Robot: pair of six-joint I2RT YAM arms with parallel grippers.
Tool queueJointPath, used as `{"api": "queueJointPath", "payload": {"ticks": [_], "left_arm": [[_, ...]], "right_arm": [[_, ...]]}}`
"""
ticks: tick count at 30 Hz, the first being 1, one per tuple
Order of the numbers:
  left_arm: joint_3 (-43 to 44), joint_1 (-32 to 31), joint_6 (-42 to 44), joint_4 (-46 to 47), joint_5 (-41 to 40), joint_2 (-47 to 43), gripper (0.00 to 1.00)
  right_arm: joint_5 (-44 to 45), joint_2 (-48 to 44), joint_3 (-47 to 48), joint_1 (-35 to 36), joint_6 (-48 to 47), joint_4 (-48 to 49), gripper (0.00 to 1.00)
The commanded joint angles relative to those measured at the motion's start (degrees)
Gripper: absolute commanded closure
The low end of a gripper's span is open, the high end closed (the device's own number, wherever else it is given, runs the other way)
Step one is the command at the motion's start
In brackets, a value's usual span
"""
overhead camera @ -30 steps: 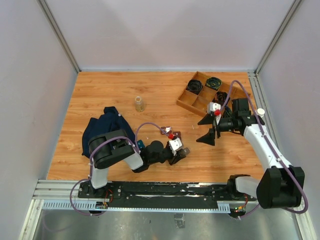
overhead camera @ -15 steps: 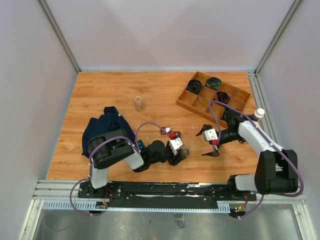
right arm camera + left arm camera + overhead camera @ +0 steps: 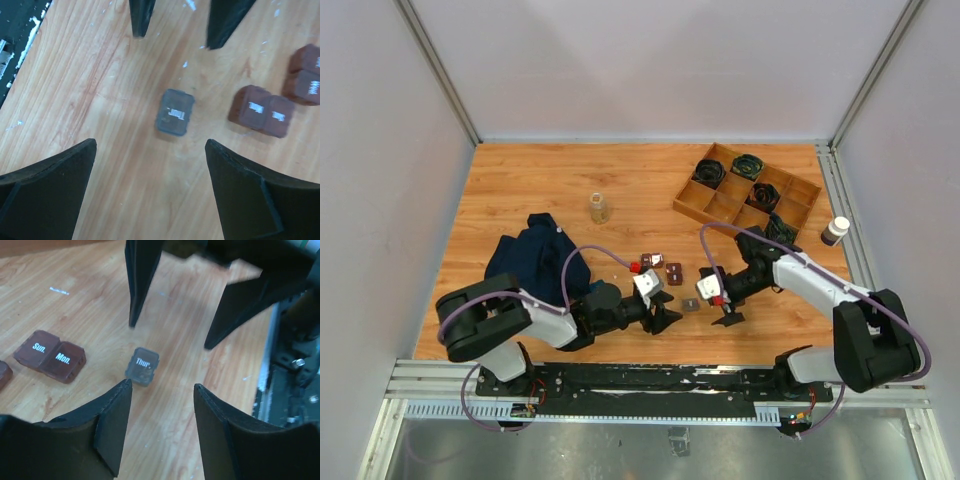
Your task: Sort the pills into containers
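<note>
A small grey translucent box marked "Thur." lies on the wooden table between my two grippers; it also shows in the left wrist view and the right wrist view. Dark-brown containers with pale day marks lie just beyond it: one joined pair and a second. My left gripper is open and empty, left of the grey box. My right gripper is open and empty, right of it. No loose pills show.
A wooden divided tray with black cables stands at the back right. A white-capped bottle stands by the right edge. A small glass jar and a dark blue cloth are on the left.
My right gripper has swung left and toward the near edge, down to the grey box. My left arm has risen and drawn back slightly to the left.
</note>
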Motion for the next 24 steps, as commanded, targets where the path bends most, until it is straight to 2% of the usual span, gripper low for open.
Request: {"api": "queueJointPath", "payload": {"ticks": [1,5,13,17,24], "left_arm": [[-0.5,2.0,-10.3,-5.7,1.0,-7.2,0.45],[-1.8,4.7,-15.5,-6.5,2.0,-11.6,0.52],[-5.4,5.3,-16.4,-2.4,1.9,-14.8,0.63],[-7.6,5.4,-19.5,6.0,2.0,-12.2,0.83],[-5.6,5.5,-25.3,16.4,4.9,-1.2,0.97]], "right_arm": [[7.9,-1.2,-4.0,6.8,16.4,11.9,0.09],[12.0,1.4,-3.2,9.6,22.9,15.5,0.15],[15.5,5.4,-1.9,12.7,30.0,20.7,0.24],[16.7,6.9,-0.4,12.9,31.9,20.5,0.32],[16.4,6.5,0.2,13.2,31.5,19.2,0.40]]}}
